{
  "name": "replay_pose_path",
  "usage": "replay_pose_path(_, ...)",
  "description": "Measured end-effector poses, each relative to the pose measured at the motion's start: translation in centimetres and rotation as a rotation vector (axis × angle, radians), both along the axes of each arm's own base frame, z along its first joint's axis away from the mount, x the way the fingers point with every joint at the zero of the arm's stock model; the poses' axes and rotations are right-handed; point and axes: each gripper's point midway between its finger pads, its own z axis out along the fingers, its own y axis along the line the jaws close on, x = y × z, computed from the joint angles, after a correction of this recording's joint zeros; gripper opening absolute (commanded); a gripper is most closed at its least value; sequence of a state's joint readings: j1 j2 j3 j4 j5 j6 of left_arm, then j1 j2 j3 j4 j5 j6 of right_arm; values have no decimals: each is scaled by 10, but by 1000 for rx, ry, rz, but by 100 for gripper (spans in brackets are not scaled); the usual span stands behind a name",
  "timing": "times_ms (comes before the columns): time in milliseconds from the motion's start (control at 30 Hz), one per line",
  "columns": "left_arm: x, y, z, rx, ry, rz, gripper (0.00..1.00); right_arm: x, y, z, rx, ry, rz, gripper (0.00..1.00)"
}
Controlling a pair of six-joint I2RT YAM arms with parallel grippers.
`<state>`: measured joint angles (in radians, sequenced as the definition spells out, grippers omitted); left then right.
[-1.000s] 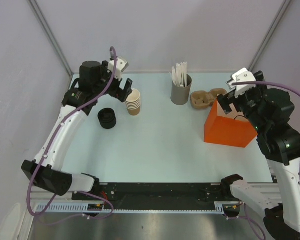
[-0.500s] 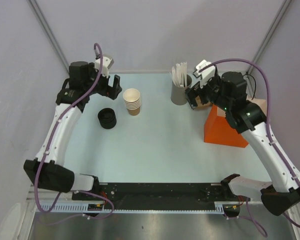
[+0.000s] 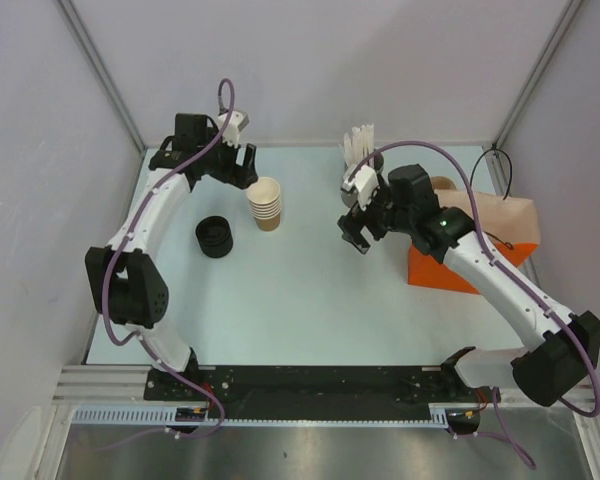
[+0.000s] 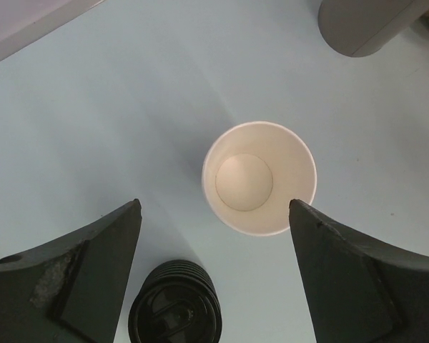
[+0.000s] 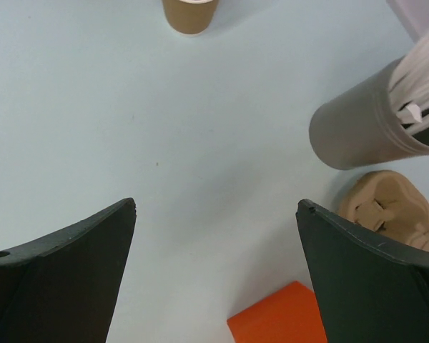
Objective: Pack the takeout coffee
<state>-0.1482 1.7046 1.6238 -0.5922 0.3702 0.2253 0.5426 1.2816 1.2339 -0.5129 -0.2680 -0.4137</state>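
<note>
No lidded tan kraft-paper coffee cup shows in any view, only its parts: a stack of lidless tan paper cups (image 3: 266, 203) upper left of centre, and a stack of round black plastic lids (image 3: 214, 237) near it to the lower left. The step is probably taking one cup, so centre over the rim, descend straight and pinch only the top cup. The left fingers (image 3: 239, 168) hang spread wide above that stack. The right fingers (image 3: 357, 233), also apart and empty, hover mid-frame over the pale counter (image 3: 300, 290).

No text, label, brand or number is legible in any view: stack of lidless tan paper cups (image 3: 266, 203), stack of black plastic lids (image 3: 214, 237), orange paper bag (image 3: 428, 268) and grey cylindrical holder (image 5: 357, 125) all show plain surfaces.
</note>
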Motion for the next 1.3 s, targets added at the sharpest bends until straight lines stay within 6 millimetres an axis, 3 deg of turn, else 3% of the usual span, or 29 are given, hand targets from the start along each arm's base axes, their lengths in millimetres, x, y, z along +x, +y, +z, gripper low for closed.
replay_pose_path(200, 6, -5, -16, 7, 28, -7, 77, -10, 17, -14, -35, 7, 53, 100)
replay_pose_path(300, 7, -9, -22, 14, 41, -13, 68, -9, 16, -21, -51, 17, 45, 100)
replay_pose_path(700, 17, -14, -49, 48, 83, -7, 53, -7, 13, -27, -69, 17, 35, 100)
replay_pose_path(900, 21, -14, -52, 52, 81, -2, 44, -7, 13, -28, -70, 18, 36, 100)
replay_pose_path(1167, 23, -15, -58, 54, 89, -4, 42, -7, 13, -28, -71, 16, 37, 100)
replay_pose_path(1300, 24, -16, -62, 56, 97, -5, 34, -7, 13, -29, -73, 18, 38, 100)
